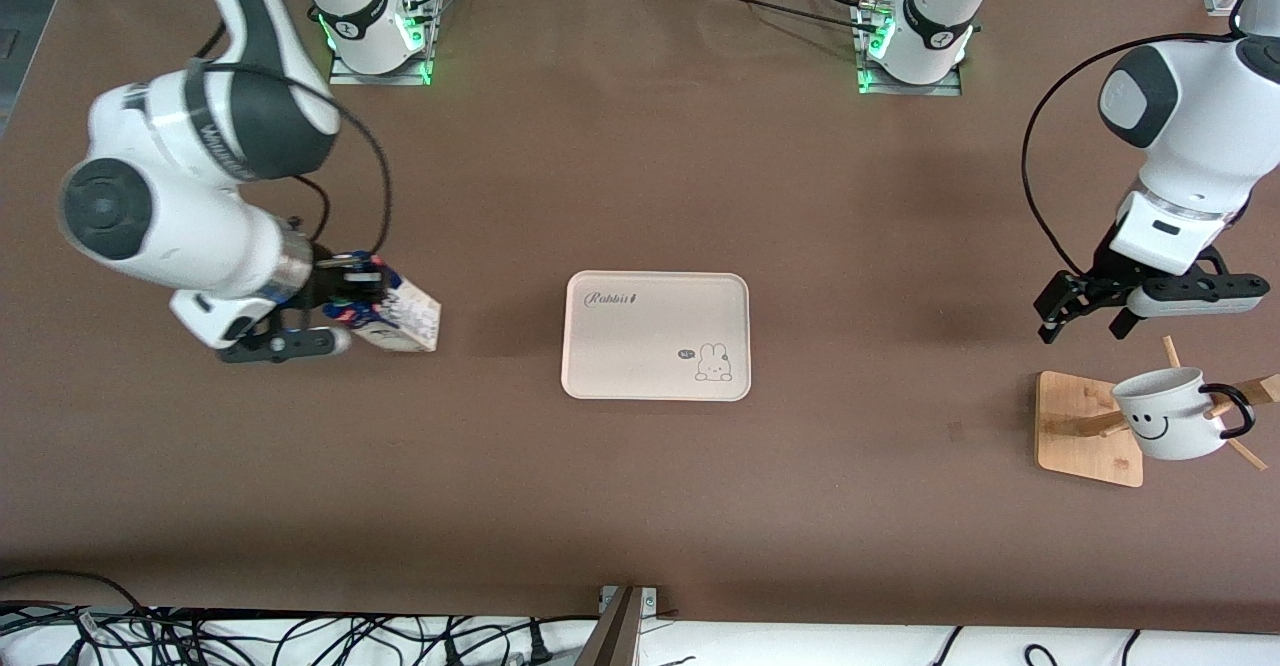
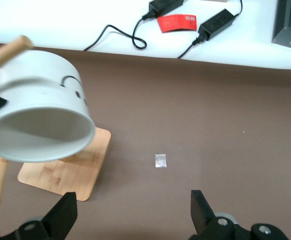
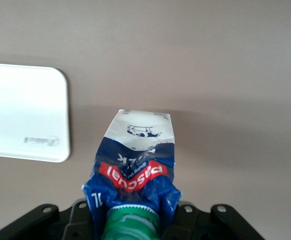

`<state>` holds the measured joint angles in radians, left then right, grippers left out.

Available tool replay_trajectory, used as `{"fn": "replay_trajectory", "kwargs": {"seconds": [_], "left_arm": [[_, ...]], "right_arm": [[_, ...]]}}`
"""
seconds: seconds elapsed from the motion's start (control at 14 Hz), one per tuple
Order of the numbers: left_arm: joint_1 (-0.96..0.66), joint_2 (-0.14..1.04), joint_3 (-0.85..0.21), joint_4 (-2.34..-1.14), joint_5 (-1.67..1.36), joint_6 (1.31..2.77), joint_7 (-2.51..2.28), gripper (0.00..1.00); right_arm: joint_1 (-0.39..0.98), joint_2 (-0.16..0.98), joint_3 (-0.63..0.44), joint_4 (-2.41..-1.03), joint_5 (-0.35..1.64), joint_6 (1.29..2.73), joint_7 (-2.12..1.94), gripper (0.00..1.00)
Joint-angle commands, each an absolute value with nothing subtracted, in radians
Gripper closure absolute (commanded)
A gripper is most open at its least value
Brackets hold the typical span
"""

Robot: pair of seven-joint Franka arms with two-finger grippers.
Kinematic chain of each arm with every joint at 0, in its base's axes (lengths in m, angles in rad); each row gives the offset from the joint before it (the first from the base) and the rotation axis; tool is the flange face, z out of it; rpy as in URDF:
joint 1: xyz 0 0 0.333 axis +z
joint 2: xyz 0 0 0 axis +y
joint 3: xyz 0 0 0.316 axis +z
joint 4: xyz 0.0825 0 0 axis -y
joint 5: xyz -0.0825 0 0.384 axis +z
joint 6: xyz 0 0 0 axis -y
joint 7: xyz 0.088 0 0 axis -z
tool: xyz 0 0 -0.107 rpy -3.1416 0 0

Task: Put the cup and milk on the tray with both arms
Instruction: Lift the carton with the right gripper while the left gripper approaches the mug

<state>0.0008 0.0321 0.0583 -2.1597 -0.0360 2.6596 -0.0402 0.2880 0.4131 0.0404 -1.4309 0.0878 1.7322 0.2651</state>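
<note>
The cup (image 1: pixel 1165 413), a white mug with a black smiley face and black handle, hangs tilted on a peg of a wooden rack (image 1: pixel 1088 428) at the left arm's end of the brown tabletop (image 1: pixel 640 506), its mouth turned toward the left gripper (image 1: pixel 1085 318), which hovers just above the rack with its jaws spread wide and nothing between them. In the left wrist view the mug's open rim (image 2: pixel 38 132) is off to the upper left of the 2 black fingertips (image 2: pixel 201 207), with the rack's square base (image 2: pixel 65 172) beneath it. The milk (image 1: pixel 400 318), a blue and white carton, is held up above the right arm's end of the tabletop, leaning in the grip of the right gripper (image 1: pixel 345 308), whose jaws are clamped on its upper end; the right wrist view shows the green cap (image 3: pixel 130 225) close to the camera and the creased gable pinched. The cream tray (image 1: pixel 655 336), marked "Rabbit" with a small rabbit drawing, lies flat at the middle of the tabletop between both arms, well apart from carton and mug.
</note>
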Motion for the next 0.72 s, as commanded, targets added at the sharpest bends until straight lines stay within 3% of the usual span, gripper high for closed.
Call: {"fn": "replay_trajectory", "kwargs": {"seconds": [0.0, 0.29, 0.64], "left_arm": [[0.0, -0.005, 0.061, -2.227, -0.052, 2.741, -0.151, 0.0], [-0.003, -0.003, 0.061, -2.25, -0.051, 2.812, -0.241, 0.0], [-0.003, 0.034, 0.078, -2.252, -0.051, 2.968, -0.241, 0.0]], "right_arm": [[0.391, 0.512, 0.032, -1.298, 0.101, 1.713, 0.435, 0.63], [0.535, 0.587, 0.028, -1.259, 0.098, 1.819, 0.606, 0.63], [0.606, 0.664, 0.029, -1.261, 0.095, 1.962, 0.681, 0.63]]}}
